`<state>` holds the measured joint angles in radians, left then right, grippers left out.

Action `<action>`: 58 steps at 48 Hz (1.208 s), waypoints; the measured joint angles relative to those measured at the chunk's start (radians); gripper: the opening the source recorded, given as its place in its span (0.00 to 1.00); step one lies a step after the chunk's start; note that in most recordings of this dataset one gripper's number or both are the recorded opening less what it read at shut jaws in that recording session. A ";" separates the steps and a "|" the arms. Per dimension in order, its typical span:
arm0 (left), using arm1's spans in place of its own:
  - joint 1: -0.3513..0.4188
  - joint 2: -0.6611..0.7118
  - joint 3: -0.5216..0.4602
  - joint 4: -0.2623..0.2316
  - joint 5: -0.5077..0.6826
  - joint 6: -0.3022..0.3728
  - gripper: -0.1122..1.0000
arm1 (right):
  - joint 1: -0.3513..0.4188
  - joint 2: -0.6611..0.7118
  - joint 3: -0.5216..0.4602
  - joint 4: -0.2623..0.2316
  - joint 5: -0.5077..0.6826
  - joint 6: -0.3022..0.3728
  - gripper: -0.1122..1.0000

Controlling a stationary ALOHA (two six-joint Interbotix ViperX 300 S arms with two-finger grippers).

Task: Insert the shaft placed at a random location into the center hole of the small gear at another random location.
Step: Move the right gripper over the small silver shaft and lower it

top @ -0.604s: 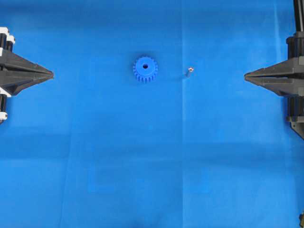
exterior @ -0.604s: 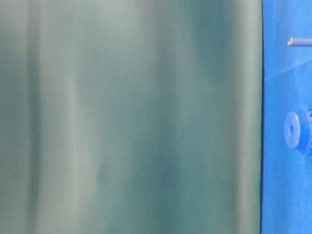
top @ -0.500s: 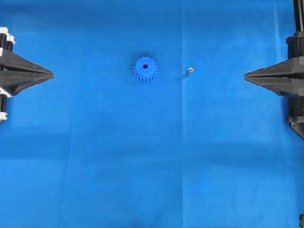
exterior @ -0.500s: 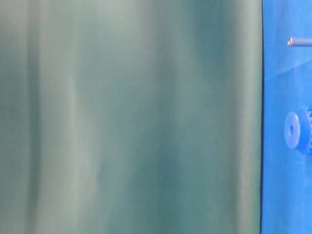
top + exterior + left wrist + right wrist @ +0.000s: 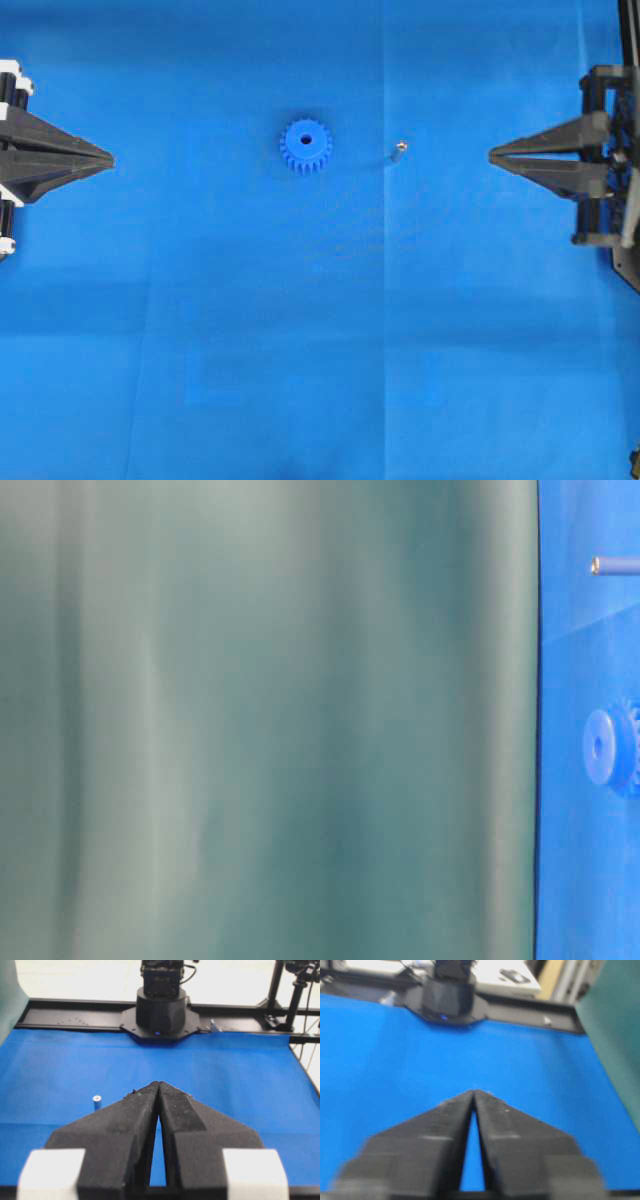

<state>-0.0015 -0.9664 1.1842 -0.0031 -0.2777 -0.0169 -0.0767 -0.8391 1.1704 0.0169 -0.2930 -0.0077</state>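
So both arms hang well above the surface at opposite edges of the blue cloth (image 5: 300,330), each pointing inward toward the middle. Left gripper (image 5: 110,159) comes to a sharp point, its two black wedge fingers pressed tip to tip, closed on nothing. Right gripper (image 5: 492,156) reaches a bit further in from its side, tips meeting as well with only a sliver of gap behind them, nothing held; its wrist view is blurred. Count it up: two grippers, one gear, one pin. One small gear (image 5: 306,146), bright blue plastic, toothed rim, round raised hub, lies flat on the cloth left of centre, the center hole (image 5: 306,139) a dark dot in its hub. One shaft (image 5: 399,148), a tiny silvery metal pin, stands upright just right of the gear, apart from it, between the gear and the right gripper. Fingers look matte and grainy, foam-like; the cloth shows faint fold creases.
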 measured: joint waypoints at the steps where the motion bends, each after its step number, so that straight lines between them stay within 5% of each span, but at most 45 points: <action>1: 0.000 -0.002 0.000 0.000 0.000 0.000 0.10 | -0.009 0.011 0.002 0.003 -0.005 0.000 0.32; 12: -0.002 0.000 -0.002 0.002 0.002 0.000 0.10 | -0.095 0.227 0.008 0.035 -0.106 0.000 0.88; 17: -0.002 0.000 -0.002 0.002 0.002 0.000 0.10 | -0.121 0.348 0.008 0.048 -0.172 0.000 0.81; 37: -0.002 -0.002 0.000 0.002 0.005 0.000 0.10 | -0.138 0.735 -0.023 0.127 -0.374 0.000 0.81; 58: -0.002 0.000 0.012 0.000 0.005 0.000 0.10 | -0.138 0.873 -0.064 0.150 -0.436 0.000 0.77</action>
<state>-0.0031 -0.9664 1.1965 -0.0031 -0.2730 -0.0169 -0.2148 0.0337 1.1060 0.1672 -0.7286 -0.0077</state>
